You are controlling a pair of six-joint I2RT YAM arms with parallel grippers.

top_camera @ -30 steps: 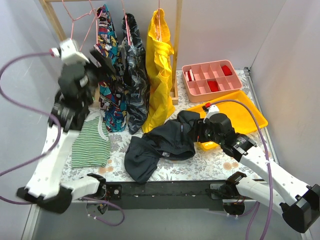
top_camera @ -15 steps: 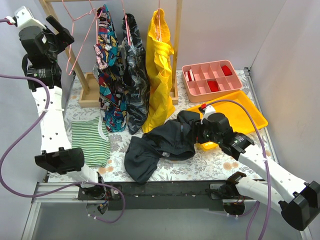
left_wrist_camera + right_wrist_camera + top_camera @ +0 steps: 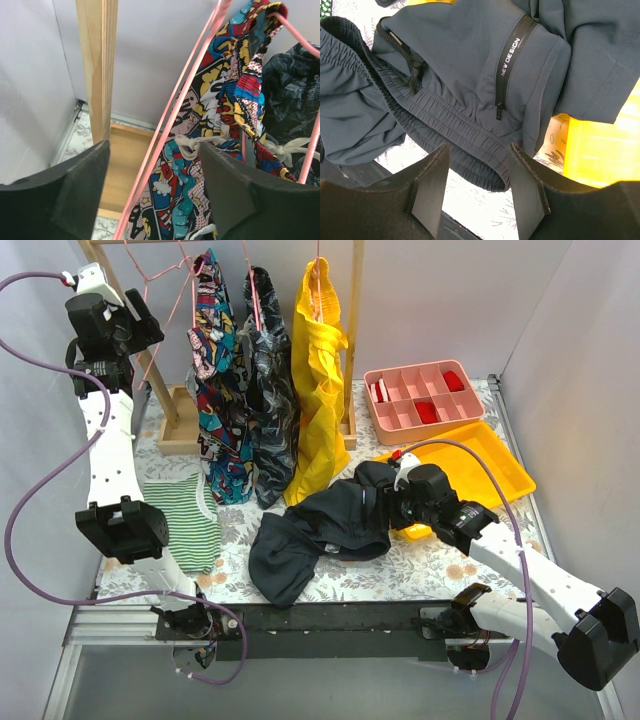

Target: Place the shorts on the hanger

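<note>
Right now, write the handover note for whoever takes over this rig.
Left gripper: open, raised at the rack, jaws either side of the wire of the empty pink hanger, not closed.
Right gripper: open, over the waistband of the shorts, holding nothing.
The shorts lie heaped on the table, one edge over the yellow tray.
Done: nothing gripped, nothing hung.
Left: grip hanger and shorts, put the shorts on the hanger.

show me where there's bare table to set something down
Bare table shows between the striped top and the shorts, and in front of the shorts by the right arm. A small strip lies between the rack base and the striped top. Crowded: under the hanging clothes, and where the shorts meet the tray.
</note>
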